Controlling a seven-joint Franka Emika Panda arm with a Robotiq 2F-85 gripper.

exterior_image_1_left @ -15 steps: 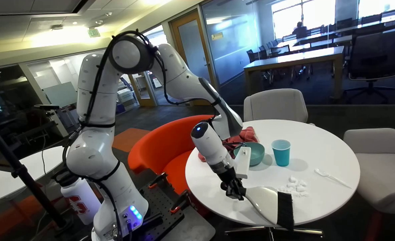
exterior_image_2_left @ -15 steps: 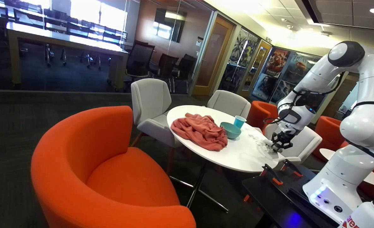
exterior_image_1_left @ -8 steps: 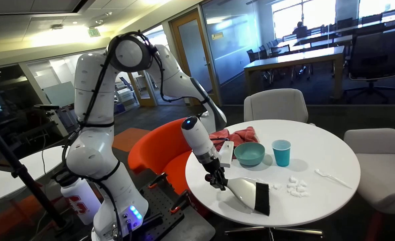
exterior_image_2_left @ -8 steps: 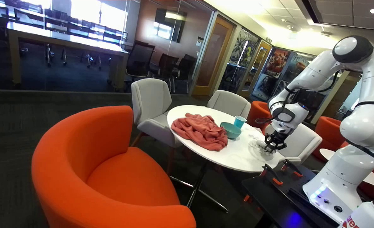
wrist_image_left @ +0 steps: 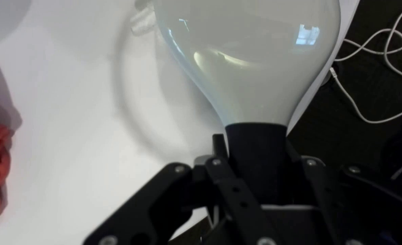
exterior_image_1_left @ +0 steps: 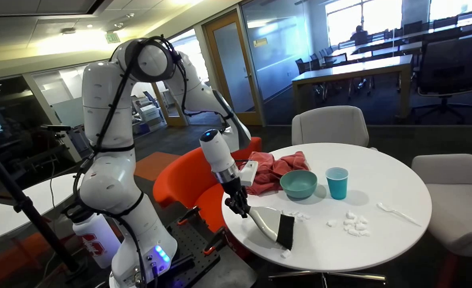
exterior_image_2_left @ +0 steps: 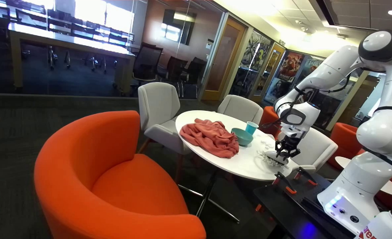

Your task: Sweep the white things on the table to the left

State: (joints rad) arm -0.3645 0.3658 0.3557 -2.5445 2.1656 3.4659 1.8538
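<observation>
The brush [exterior_image_1_left: 273,224] is held low at the table [exterior_image_1_left: 339,253], its handle [wrist_image_left: 257,177] clamped between the fingers [wrist_image_left: 220,170] of the gripper [wrist_image_left: 256,151]! White bits [exterior_image_1_left: 353,232] are strewn across the top: many are clustered near the spoon [exterior_image_1_left: 387,208], a lone one is spotted between those and the bristles [exterior_image_1_left: 286,232], several are gathered just beside the brush toward the bowl [exterior_image_1_left: 298,190], and one is picked out near the table's edge. The cloth [exterior_image_2_left: 210,137] is bunched beside the bowl.

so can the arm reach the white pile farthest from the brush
Probably yes, using the brush in its fingers: only loose white pieces lie before that pile; bowl and cup stand aside.
</observation>
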